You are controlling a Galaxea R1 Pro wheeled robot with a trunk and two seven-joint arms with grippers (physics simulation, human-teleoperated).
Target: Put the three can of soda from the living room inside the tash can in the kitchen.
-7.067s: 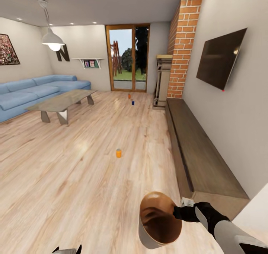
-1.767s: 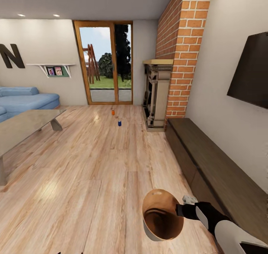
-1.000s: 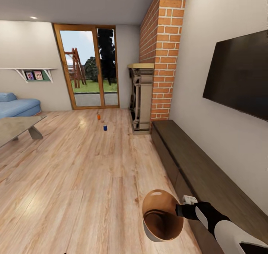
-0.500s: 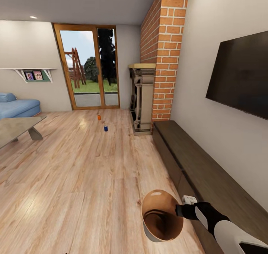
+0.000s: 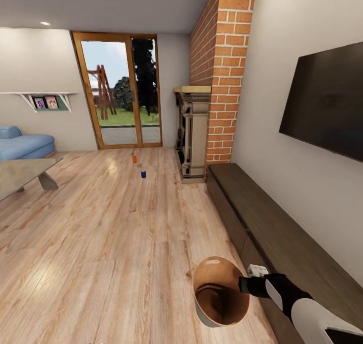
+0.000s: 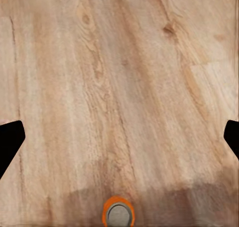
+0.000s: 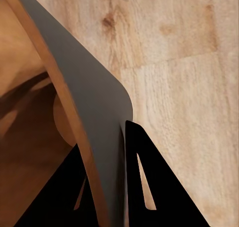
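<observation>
The right hand (image 5: 243, 285) was clamped on the trash can's (image 5: 220, 293) rim; the left hand (image 6: 119, 137) spread apart over an orange can (image 6: 118, 215); two cans stood far off on the floor (image 5: 101, 243).

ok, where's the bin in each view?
Head: bin low, right of centre, rim held by the right gripper.
Right wrist: bin close up, brown inside showing, its wall pinched between the fingers.
Left wrist: an orange can stands on the floor beyond the open left gripper.
Shared landmark: the pale wood floor.
</observation>
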